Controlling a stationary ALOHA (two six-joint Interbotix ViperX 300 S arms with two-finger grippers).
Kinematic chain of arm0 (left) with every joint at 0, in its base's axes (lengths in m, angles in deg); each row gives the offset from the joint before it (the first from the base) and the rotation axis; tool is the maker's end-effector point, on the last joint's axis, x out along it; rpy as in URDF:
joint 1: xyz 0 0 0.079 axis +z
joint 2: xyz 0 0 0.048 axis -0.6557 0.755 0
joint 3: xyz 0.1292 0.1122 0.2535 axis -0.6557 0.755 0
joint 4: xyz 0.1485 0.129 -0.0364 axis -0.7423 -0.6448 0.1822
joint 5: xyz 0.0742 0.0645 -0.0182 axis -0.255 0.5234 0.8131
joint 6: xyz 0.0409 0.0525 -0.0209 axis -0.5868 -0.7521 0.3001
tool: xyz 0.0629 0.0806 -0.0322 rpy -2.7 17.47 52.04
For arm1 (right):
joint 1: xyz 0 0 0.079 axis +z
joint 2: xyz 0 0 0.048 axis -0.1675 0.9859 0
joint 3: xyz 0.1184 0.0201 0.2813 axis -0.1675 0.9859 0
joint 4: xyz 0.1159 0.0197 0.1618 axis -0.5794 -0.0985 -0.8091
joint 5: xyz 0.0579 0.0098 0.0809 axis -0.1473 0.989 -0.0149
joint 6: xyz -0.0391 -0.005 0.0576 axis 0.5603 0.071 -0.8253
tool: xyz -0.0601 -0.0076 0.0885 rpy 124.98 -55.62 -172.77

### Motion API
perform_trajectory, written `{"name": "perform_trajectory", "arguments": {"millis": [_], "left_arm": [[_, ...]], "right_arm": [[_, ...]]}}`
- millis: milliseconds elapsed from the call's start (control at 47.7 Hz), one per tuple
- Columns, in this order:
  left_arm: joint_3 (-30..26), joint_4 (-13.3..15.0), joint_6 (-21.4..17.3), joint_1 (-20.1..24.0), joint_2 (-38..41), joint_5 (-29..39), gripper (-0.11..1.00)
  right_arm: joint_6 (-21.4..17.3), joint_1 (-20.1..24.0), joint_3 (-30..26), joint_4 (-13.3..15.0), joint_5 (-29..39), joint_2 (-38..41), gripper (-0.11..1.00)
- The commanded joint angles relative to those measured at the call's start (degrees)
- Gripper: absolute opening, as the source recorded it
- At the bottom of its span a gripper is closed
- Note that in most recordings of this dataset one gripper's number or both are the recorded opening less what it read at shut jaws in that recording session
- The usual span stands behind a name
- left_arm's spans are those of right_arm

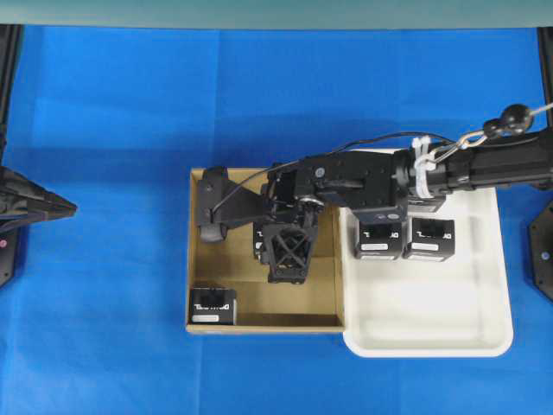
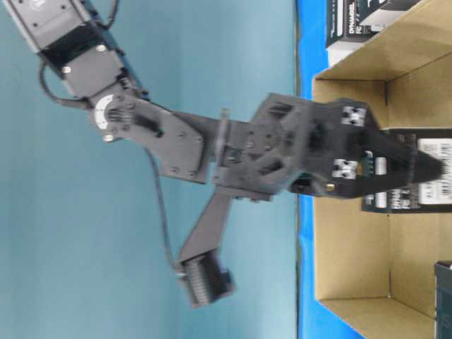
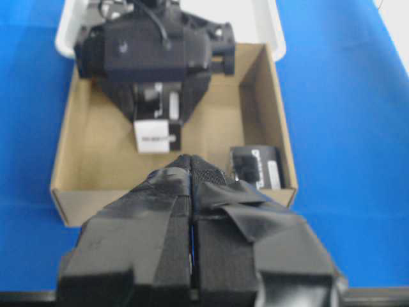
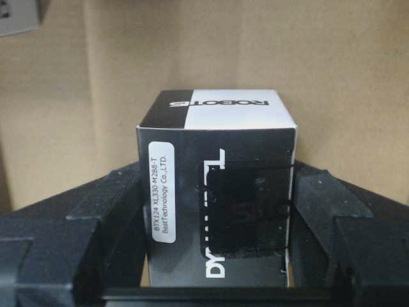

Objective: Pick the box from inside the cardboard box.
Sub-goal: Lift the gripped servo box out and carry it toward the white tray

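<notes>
The cardboard box (image 1: 194,251) lies mid-table, tan inside. My right gripper (image 1: 287,259) reaches down into it, and its jaws stand tight on either side of the small black box (image 4: 217,115), which has a white label strip. In the right wrist view the gripper (image 4: 217,192) presses the box's two sides. The box is mostly hidden under the arm in the overhead view (image 1: 257,245); it also shows in the table-level view (image 2: 406,201). My left gripper (image 3: 192,160) is shut and empty, off the carton's left side (image 1: 65,207).
A second black box (image 1: 212,306) sits in the carton's front left corner. A white tray (image 1: 432,320) touches the carton's right side and holds black boxes (image 1: 378,239) (image 1: 429,239) in front of and under my right arm. Blue cloth covers the table.
</notes>
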Motion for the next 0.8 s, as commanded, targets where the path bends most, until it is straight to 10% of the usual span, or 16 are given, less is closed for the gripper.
{"name": "perform_trajectory", "arguments": {"millis": [0,775], "left_arm": [[-1.49,-0.18,0.09,0.0,0.53,-0.18,-0.07],[-1.76,-0.09,0.09,-0.26,0.44,-0.18,-0.07]], "right_arm": [[0.0,-0.7,-2.9,-0.88,3.43,-3.34,0.62],[-5.1,-1.32,-11.16,-1.05,28.13,-21.8,0.62]]}}
